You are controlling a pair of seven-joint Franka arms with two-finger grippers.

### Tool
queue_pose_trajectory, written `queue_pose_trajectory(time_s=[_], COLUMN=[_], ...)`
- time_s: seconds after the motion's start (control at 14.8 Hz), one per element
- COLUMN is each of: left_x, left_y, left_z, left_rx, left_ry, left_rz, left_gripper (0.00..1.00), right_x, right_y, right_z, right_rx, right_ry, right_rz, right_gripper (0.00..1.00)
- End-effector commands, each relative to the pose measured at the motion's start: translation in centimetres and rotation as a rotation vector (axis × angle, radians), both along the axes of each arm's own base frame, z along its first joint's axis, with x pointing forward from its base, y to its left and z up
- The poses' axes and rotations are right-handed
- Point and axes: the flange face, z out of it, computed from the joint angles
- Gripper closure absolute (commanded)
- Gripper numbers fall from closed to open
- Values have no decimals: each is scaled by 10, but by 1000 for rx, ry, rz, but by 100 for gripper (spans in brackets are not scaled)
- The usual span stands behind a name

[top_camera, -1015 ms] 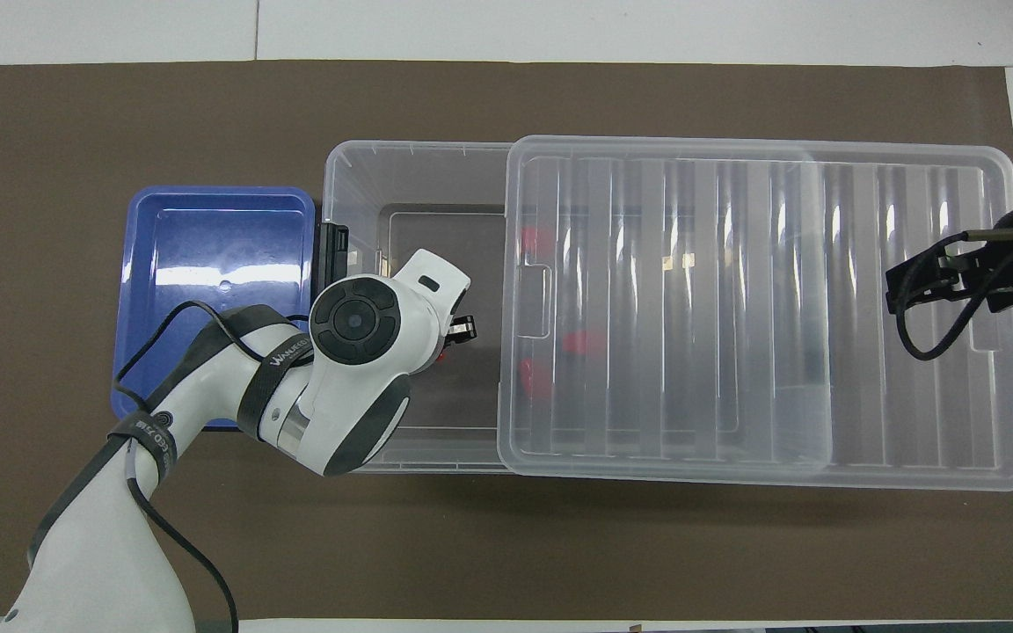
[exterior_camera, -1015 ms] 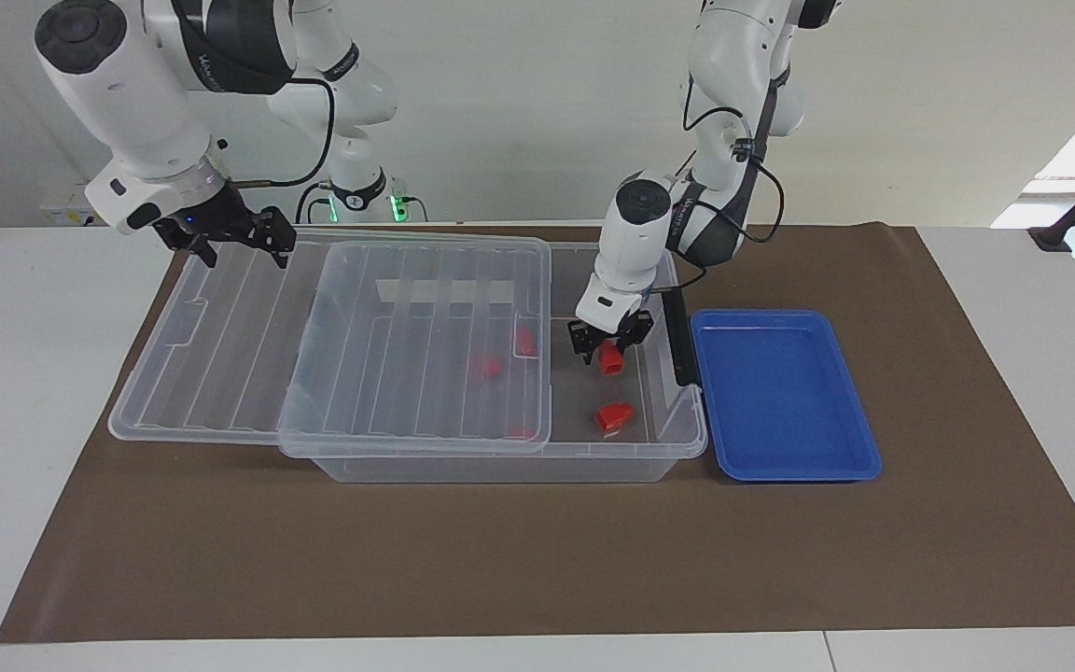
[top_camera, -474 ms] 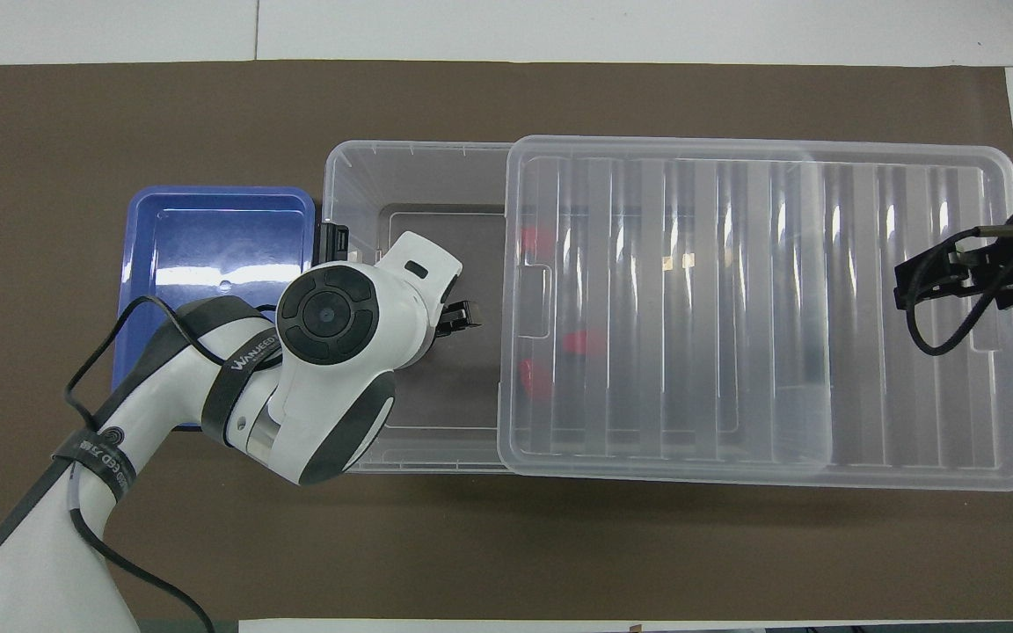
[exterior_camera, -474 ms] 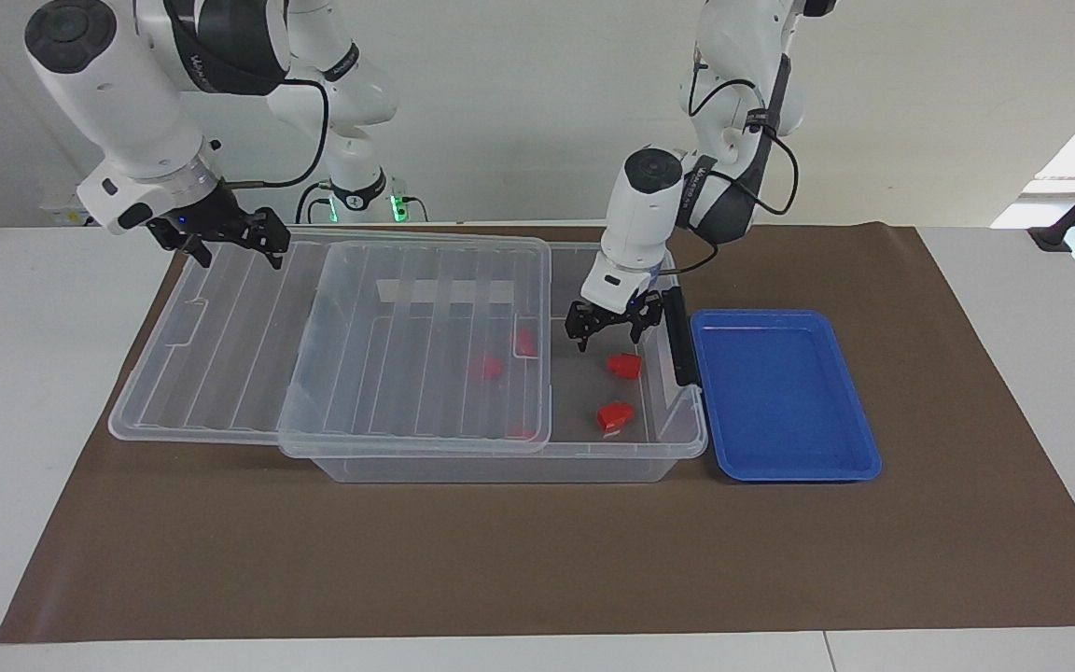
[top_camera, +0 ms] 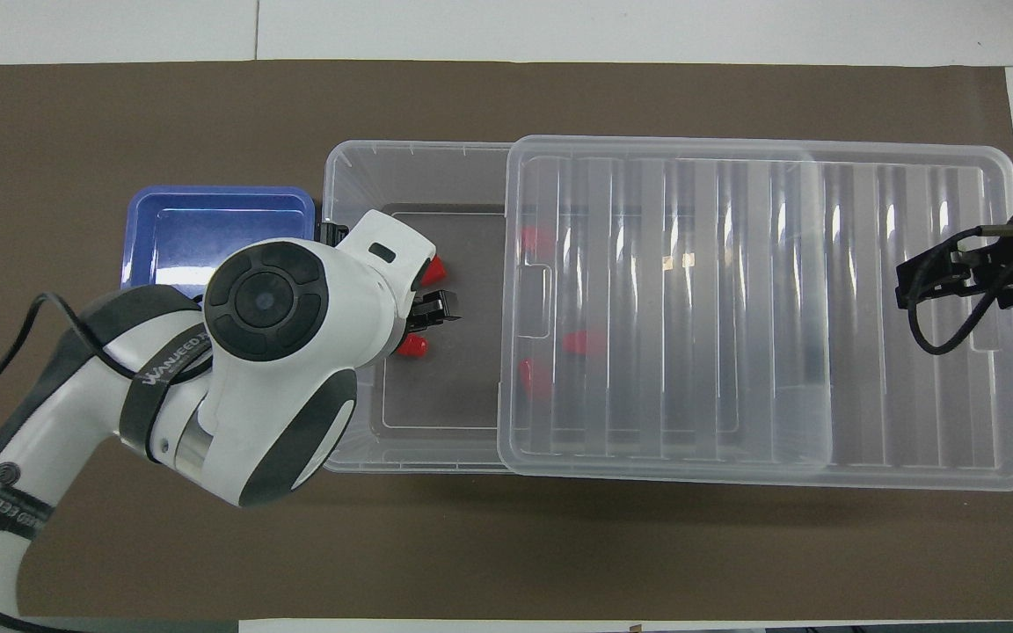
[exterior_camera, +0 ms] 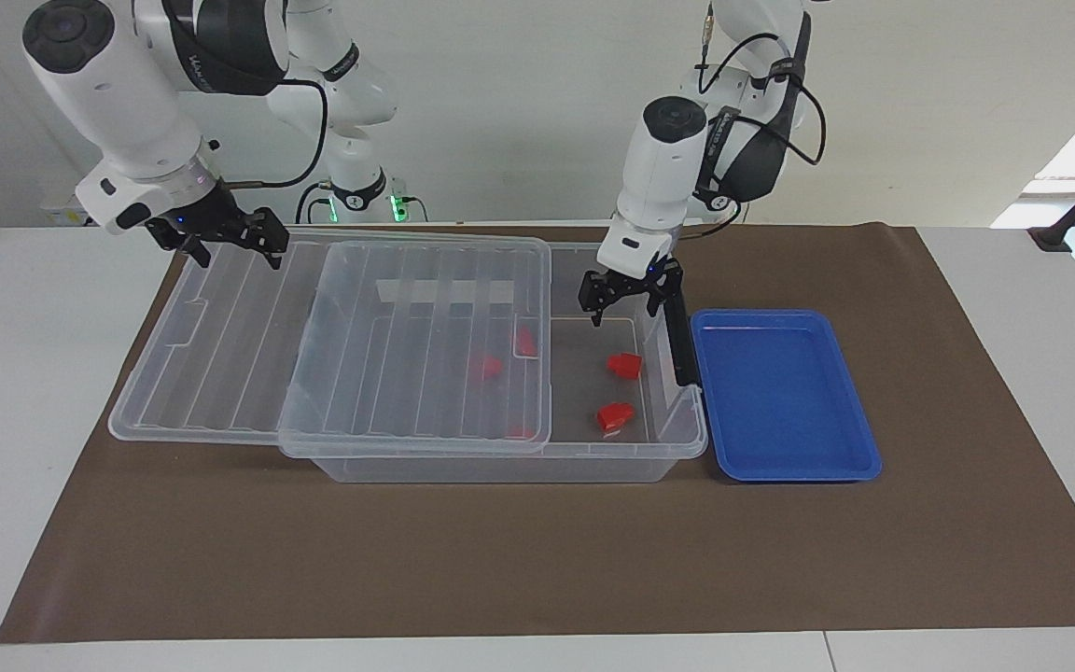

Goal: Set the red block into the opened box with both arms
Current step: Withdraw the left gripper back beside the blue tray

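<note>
Now that left end effector (exterior_camera: 629, 297) hangs open and empty above box (exterior_camera: 500, 464), red block (exterior_camera: 624, 365) released inside; right end effector (exterior_camera: 231, 239) open, waiting over lid (exterior_camera: 220, 317).

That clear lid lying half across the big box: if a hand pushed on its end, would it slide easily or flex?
The lid looks thin, see-through plastic with ribs, so it is probably light and a bit bendy. It rests loosely across the box rim and overhangs toward the right arm's end, so a push would likely slide it; pressing down on that overhang might tip it.
</note>
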Motion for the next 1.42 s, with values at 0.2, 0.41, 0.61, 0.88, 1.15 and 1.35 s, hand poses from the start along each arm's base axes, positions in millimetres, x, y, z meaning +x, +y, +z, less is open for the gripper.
queue_pose_trajectory(time_s=[0.2,0.41,0.61,0.88,1.15,1.35], left_x=[10,38,57,87,106,107], left_y=[68,122,172,217,240,257], left_z=[42,40,41,61,89,96], left_rx=[7,22,36,37,44,42], left_ry=[-13,-33,-42,-55,-15,-22], left_rz=[5,-90,-134,-86,-79,-54], left_gripper=[0,0,0,0,0,0], right_x=[-2,-2,1,2,-1,-11], right_y=[-15,-23,-22,-23,-27,-25], right_z=[7,8,10,11,11,28], right_rx=[12,11,3,0,3,8], right_ry=[-29,-39,-63,-72,-67,-93], right_rz=[-31,-29,-11,1,-12,-9], right_gripper=[0,0,0,0,0,0])
